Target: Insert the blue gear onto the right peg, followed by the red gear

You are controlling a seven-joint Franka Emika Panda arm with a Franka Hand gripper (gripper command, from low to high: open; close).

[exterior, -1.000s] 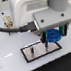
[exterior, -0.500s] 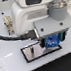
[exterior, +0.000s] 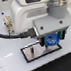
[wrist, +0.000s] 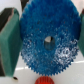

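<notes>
Gripper (exterior: 51,40) clamping the blue gear (wrist: 46,39) between both fingers (wrist: 8,42), hovering over the grey plate (exterior: 33,52), red gear (wrist: 44,80) lying beneath

In the exterior view, most of the blue gear (exterior: 51,40) is hidden behind the gripper (exterior: 51,41), but a dark peg on the left side of the plate (exterior: 32,52) can be made out. In the wrist view, the red gear (wrist: 44,80) is cut off by the picture's edge, and the green finger pads (wrist: 9,42) are only partly shown.
</notes>
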